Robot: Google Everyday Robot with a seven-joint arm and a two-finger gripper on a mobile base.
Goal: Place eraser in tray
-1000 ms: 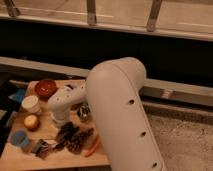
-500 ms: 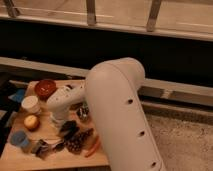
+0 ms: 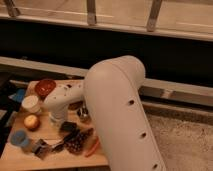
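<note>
My white arm (image 3: 112, 110) reaches down left over the wooden table (image 3: 50, 157). The gripper (image 3: 67, 127) hangs low over the table's middle, below the white wrist (image 3: 60, 100), and is shut. A dark blocky shape sits right at its tips. I cannot tell whether that is the eraser or only the gripper's own dark parts. No other black block shows. The green tray is out of view.
A red-brown bowl (image 3: 45, 87) stands at the table's back. A white cup (image 3: 30, 103), a round orange thing (image 3: 31, 121) and a blue cup (image 3: 19, 138) line the left side. A pine cone (image 3: 77, 142) and an orange stick (image 3: 92, 146) lie by the gripper.
The arm has stayed in the same spot over the table. The gripper has closed at the dark shape. Nothing on the table has shifted.
</note>
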